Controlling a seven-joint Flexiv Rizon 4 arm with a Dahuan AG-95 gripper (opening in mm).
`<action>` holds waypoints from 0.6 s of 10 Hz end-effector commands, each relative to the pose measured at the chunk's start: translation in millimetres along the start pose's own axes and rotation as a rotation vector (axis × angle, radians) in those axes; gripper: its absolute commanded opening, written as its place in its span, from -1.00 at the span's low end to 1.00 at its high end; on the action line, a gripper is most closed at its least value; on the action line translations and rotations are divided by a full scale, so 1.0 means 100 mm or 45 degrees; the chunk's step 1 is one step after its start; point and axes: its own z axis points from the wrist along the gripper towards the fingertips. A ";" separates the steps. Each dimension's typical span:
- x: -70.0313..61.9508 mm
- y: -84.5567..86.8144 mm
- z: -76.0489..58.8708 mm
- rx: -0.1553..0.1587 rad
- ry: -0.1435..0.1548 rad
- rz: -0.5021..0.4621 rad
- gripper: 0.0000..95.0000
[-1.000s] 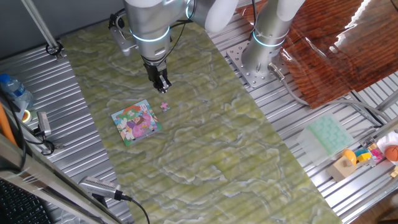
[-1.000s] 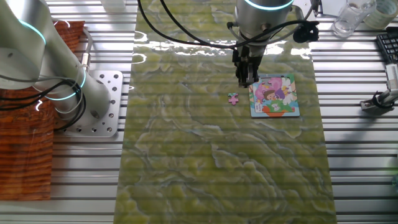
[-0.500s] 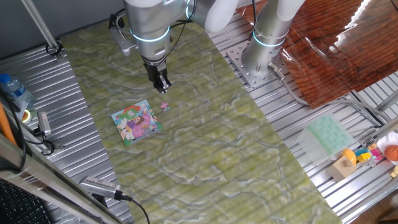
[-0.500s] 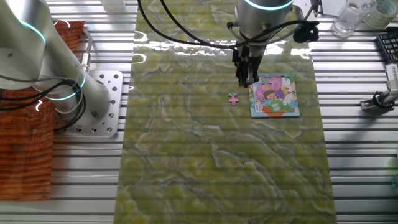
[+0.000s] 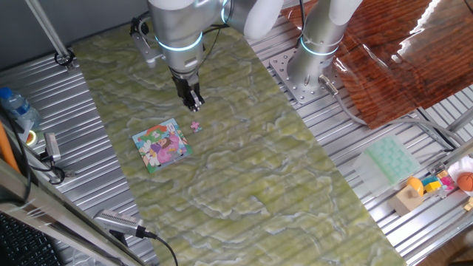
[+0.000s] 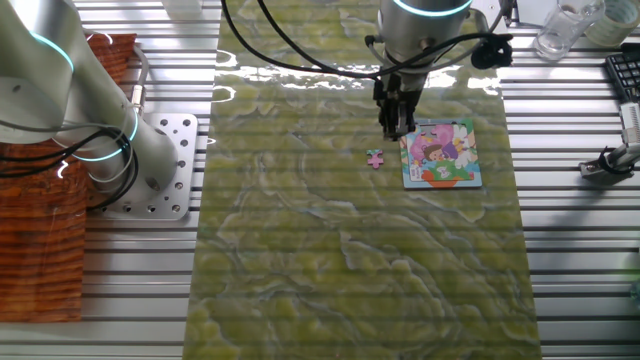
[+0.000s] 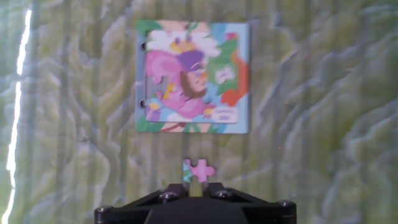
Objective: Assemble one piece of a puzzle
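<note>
The puzzle [image 5: 162, 145] [image 6: 441, 153] [image 7: 193, 78], a small square cartoon picture with a blue edge, lies flat on the green mat. The tiny pink-and-green piece [image 5: 195, 125] [image 6: 375, 158] [image 7: 198, 169] lies loose on the mat, a short way off the puzzle's edge. My gripper [image 5: 194, 103] [image 6: 394, 130] [image 7: 198, 186] hangs above the mat, close to the piece and beside the puzzle. In the hand view its jaws stand a narrow gap apart, with the piece showing just beyond them and nothing held.
A pale green moulded tray [image 5: 390, 161] and small toys [image 5: 436, 185] sit on the slatted table at the right. A reddish wooden board [image 5: 392, 59] lies behind them. The arm's base plate [image 5: 295, 74] stands beside the mat. A bottle [image 5: 18, 107] is at the left edge.
</note>
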 end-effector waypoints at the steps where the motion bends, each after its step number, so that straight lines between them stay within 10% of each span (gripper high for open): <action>1: 0.00 0.01 0.03 -0.005 0.010 -0.010 -1.00; 6: 0.01 0.01 0.03 -0.006 0.014 -0.011 -1.00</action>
